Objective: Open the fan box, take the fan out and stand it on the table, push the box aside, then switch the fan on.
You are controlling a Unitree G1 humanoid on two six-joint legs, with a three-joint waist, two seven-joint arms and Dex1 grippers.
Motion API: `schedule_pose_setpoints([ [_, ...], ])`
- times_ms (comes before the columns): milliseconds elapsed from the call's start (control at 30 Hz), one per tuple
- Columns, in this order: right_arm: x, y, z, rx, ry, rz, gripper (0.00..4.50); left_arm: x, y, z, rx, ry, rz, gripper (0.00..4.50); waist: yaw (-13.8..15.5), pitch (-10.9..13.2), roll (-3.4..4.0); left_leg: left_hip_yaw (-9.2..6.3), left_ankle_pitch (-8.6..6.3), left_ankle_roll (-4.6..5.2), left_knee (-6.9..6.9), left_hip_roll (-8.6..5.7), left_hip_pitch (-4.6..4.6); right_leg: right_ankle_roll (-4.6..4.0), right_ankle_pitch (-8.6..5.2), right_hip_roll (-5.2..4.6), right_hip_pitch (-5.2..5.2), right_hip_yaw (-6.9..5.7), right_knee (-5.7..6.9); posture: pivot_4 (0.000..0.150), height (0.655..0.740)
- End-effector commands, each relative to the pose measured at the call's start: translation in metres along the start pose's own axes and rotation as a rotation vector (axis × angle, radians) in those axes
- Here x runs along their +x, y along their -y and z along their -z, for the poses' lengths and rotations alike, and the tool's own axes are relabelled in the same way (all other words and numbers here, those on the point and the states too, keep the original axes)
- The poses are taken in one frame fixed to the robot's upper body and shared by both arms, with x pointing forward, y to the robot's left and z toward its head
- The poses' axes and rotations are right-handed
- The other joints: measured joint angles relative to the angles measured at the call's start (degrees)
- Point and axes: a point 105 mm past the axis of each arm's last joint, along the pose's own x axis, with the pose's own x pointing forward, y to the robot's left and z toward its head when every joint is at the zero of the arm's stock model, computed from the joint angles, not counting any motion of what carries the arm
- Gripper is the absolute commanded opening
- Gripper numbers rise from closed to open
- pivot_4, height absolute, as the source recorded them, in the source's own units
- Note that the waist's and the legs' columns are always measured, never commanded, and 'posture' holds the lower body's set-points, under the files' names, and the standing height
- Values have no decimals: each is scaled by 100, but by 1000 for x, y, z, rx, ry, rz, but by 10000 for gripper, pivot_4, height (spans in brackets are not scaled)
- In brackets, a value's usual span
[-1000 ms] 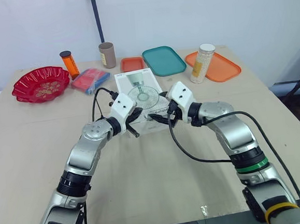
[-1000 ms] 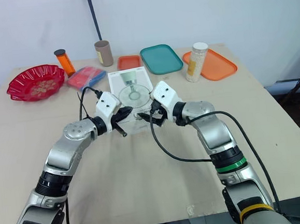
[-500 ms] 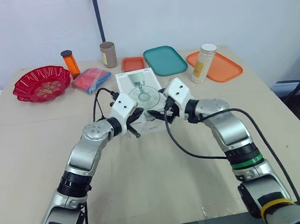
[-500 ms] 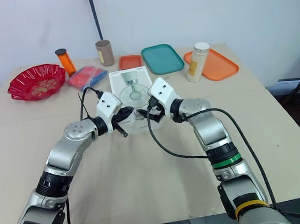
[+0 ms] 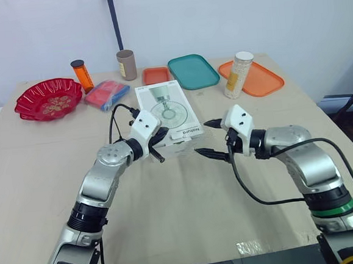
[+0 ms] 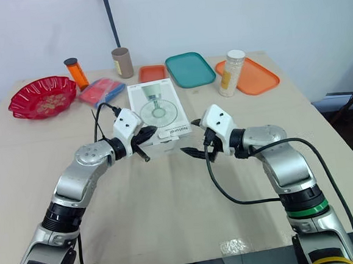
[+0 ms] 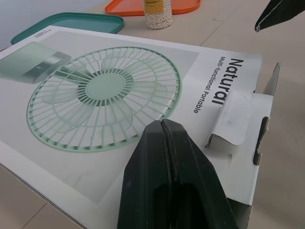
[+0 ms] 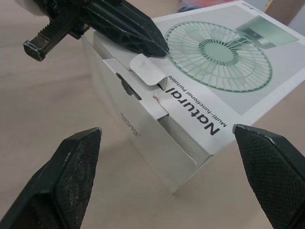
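Fan box [image 5: 170, 117] lies flat on the desk [image 5: 171, 224], mid-desk, fan print facing up. The tuck flap [image 7: 234, 118] at the near end is pulled out and the end is partly open. Left end effector [image 5: 159, 140]: fingers pressed together, holding nothing, tips resting on the box top just beside the flap. Right end effector [image 5: 202, 138]: spread wide, empty, near the opened end but clear of the box.

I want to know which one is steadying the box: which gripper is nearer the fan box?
Left. The left gripper, fingers shut, rests on the top of the fan box by its flap end. The right gripper hangs open beside that end, apart from it.
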Motion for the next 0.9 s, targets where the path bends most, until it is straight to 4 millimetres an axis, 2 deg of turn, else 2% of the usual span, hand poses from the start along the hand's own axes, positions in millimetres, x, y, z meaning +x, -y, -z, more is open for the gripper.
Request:
schedule_pose_setpoints([
  [33, 2, -5, -8, -53, 23, -15, 45000, -1, 2, 10, -4, -40, 9, 497, 1, 0, 0, 0, 0, 0, 0, 0, 0, 0, 0, 0, 0, 0, 0, 1500, 7400],
  [200, 7, -12, -1, -45, 9, -38, 45000, -2, 0, 9, -2, -40, 2, 497, 1, 0, 0, 0, 1, -1, 0, 0, 0, 0, 0, 0, -1, 0, 0, 1500, 7400],
  [633, 2, -29, 11, -31, -29, -76, 45000, -1, -2, 8, -1, -38, -4, 497, 1, 0, 0, -1, 1, -2, 0, 1, 3, 0, 0, 1, 1, 0, 0, 1500, 7400],
  [900, -7, -55, 32, -9, -99, -178, 45000, -5, -4, 9, 3, -43, -9, 497, 1, 0, 0, -1, 1, -2, 0, 0, 2, 1, 0, 0, 2, 0, 0, 1500, 7400],
])
